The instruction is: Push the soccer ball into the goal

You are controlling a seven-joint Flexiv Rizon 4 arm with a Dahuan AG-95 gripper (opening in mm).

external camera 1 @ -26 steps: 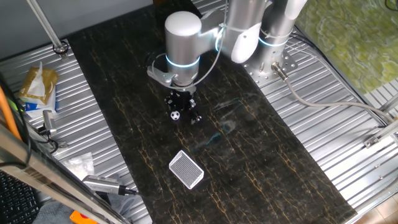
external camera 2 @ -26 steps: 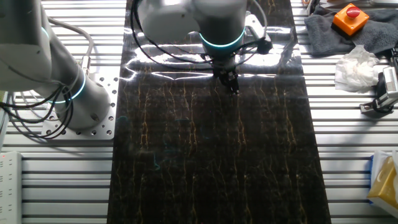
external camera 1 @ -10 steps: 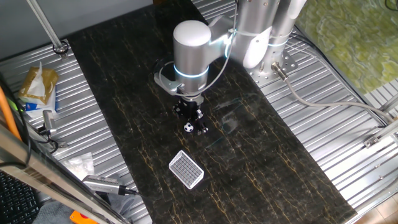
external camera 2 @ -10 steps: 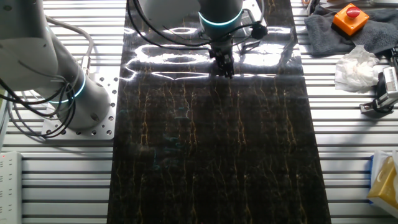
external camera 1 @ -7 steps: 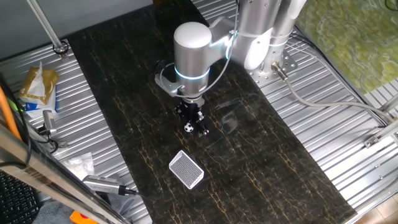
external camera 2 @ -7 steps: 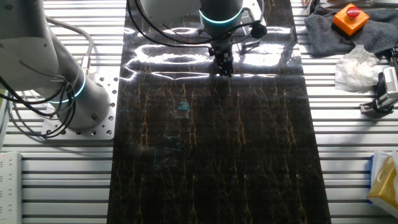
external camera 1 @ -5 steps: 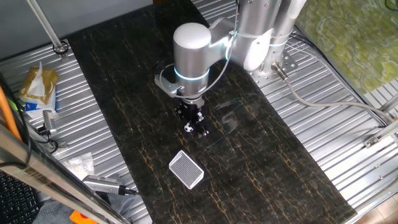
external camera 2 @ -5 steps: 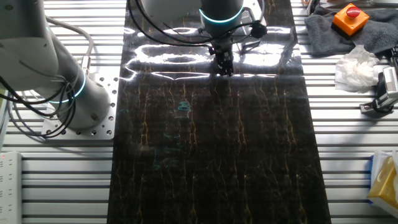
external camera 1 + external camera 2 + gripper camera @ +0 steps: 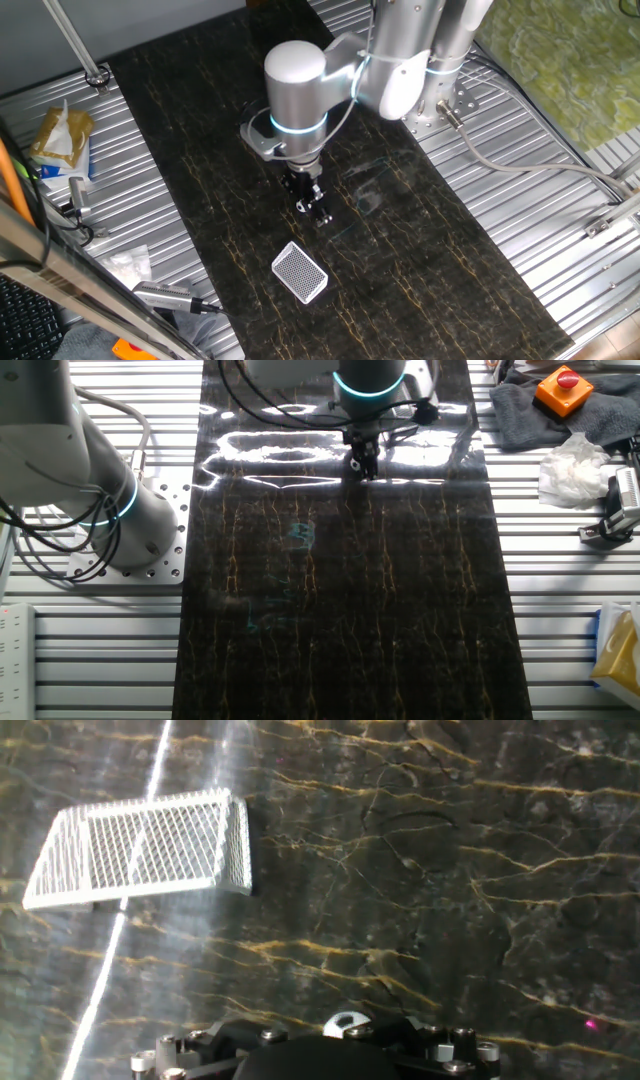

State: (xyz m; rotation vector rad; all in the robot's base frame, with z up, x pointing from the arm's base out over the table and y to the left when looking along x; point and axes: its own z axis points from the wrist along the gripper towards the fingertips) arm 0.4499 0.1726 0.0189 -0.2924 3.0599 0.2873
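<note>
The soccer ball (image 9: 304,207), tiny and white with black patches, lies on the dark marble-patterned table against the tips of my gripper (image 9: 311,203). In the hand view the soccer ball (image 9: 347,1022) peeks over the dark gripper body at the bottom edge. The fingers look open and apart, not clamped on the ball. The goal (image 9: 299,272), a white frame with grey mesh, lies on the table a short way in front of the ball. It is the goal (image 9: 140,850) at upper left in the hand view. From the other fixed view my gripper (image 9: 362,464) and a bit of the ball show.
Ribbed metal decking flanks the dark table (image 9: 420,270). A yellow-and-white packet (image 9: 60,140) and paper scraps (image 9: 128,264) lie at the left. An orange button box (image 9: 563,388) on a grey cloth and crumpled paper (image 9: 572,468) sit on the other side.
Since 2.6 s ago the gripper and ball have travelled toward the goal. Over the last second the arm swung a little while the ball stayed almost in place.
</note>
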